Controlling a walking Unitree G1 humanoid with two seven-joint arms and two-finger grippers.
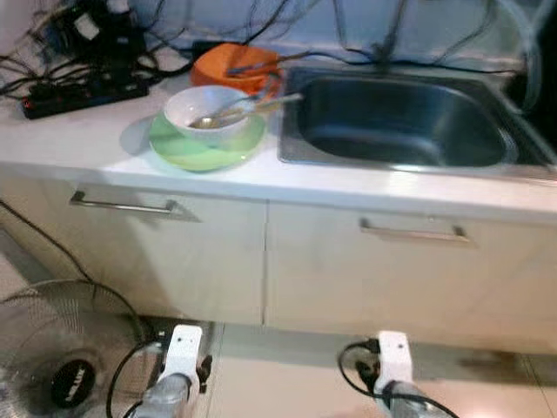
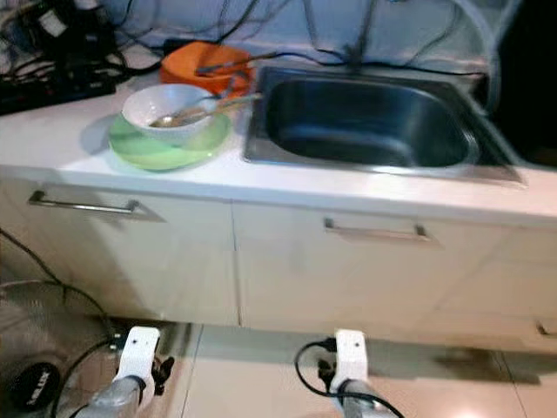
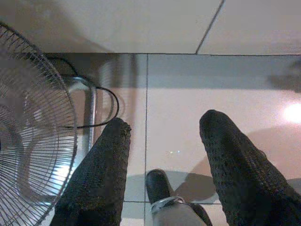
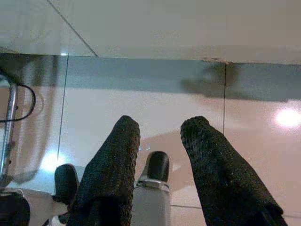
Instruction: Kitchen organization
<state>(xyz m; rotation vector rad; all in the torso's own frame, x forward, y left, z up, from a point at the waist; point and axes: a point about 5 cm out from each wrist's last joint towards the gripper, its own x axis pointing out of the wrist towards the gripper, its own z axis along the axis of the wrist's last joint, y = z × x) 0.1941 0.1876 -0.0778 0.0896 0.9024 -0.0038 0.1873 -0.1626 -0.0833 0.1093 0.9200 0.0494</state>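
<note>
2 cabinet fronts [image 1: 348, 270] fill the middle of the head views under a pale countertop [image 1: 78, 139], each with a long metal handle. Set into the counter on the right is the steel sink [image 1: 400, 122], its basin apparently empty. Left of the sink a white bowl [image 1: 207, 111] sits on a green plate [image 1: 204, 148] with utensils resting in it, and an orange dish [image 1: 231, 63] lies just behind. Judging by this, the robot is at the approach stage, facing the dishes with nothing yet touched. The next move likely calls for raising an arm to counter height and reaching for the bowl without tipping the utensils.

Both arms hang low in front of the cabinet base. The left gripper [image 3: 164, 136] has its fingers spread and empty above the floor tiles, beside a floor fan [image 3: 33, 136]. The right gripper [image 4: 160, 134] is likewise parted and empty.

Cables and a power strip [image 1: 78, 91] clutter the counter's back left. One of the utensils is a spoon, and the tap is cut off.
</note>
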